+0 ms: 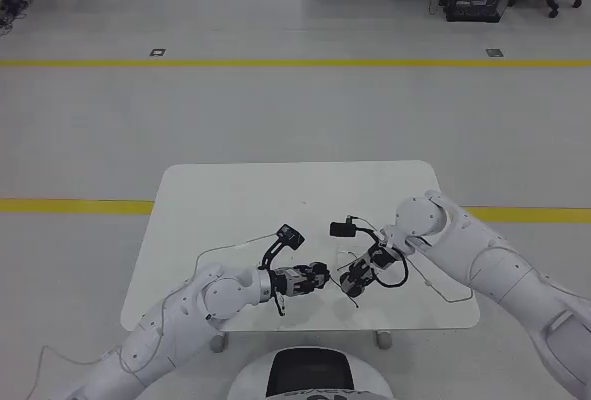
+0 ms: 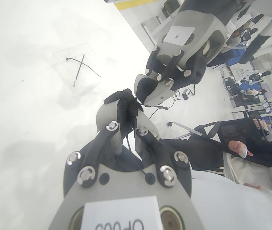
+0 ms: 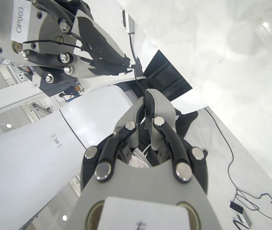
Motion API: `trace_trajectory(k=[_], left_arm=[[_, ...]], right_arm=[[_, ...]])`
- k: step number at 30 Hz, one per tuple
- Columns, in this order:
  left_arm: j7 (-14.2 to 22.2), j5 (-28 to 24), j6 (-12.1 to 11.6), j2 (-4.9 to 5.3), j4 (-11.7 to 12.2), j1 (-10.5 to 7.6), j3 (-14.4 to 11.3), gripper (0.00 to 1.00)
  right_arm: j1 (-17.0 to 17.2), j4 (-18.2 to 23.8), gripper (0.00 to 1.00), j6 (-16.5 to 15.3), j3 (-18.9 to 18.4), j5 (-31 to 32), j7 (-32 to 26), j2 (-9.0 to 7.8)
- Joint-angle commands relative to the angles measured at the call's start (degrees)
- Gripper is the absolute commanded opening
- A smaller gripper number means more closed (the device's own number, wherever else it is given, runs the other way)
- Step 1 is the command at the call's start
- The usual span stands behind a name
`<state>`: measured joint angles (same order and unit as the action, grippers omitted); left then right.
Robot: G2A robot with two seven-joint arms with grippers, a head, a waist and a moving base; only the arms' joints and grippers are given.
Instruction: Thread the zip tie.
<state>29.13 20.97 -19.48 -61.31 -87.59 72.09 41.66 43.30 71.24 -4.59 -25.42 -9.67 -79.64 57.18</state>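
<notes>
My two grippers meet tip to tip well above the white table (image 1: 275,190), near its front edge. The left gripper (image 1: 320,277) (image 2: 126,105) is shut on a thin black zip tie, whose tail (image 2: 127,140) runs back between the fingers toward the palm. The right gripper (image 1: 353,280) (image 3: 146,98) is shut on a black zip tie strap (image 3: 138,82). That strap rises from its fingertips to the left gripper's tips (image 3: 124,64). I cannot tell whether both grippers hold the same tie.
Two more black zip ties (image 2: 82,69) lie crossed on the table beyond the grippers. Thin cables trail from both arms across the tabletop. The table's front edge is well beneath the grippers.
</notes>
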Motion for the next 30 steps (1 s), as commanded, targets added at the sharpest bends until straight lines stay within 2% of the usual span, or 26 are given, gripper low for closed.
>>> trace_trajectory(k=[1,7,15,30], left_arm=[[-0.1,0.0,0.0,0.04,-0.1,0.01,0.0,0.0],[-0.2,0.1,0.0,0.18,-0.4,0.04,-0.2,0.0],[-0.8,3.4,0.0,0.27,-0.8,-0.05,-1.3,0.0],[-1.3,4.4,0.2,0.35,-1.1,-0.22,-1.8,0.0]], right_arm=[[0.0,-0.1,0.0,0.1,0.1,0.0,0.0,0.01],[-0.1,-0.3,0.0,0.2,0.3,-0.4,0.0,0.05],[-0.3,-0.6,0.0,0.0,0.8,-0.9,0.0,0.08],[-1.1,-1.0,0.0,0.0,2.2,-1.6,0.0,0.41]])
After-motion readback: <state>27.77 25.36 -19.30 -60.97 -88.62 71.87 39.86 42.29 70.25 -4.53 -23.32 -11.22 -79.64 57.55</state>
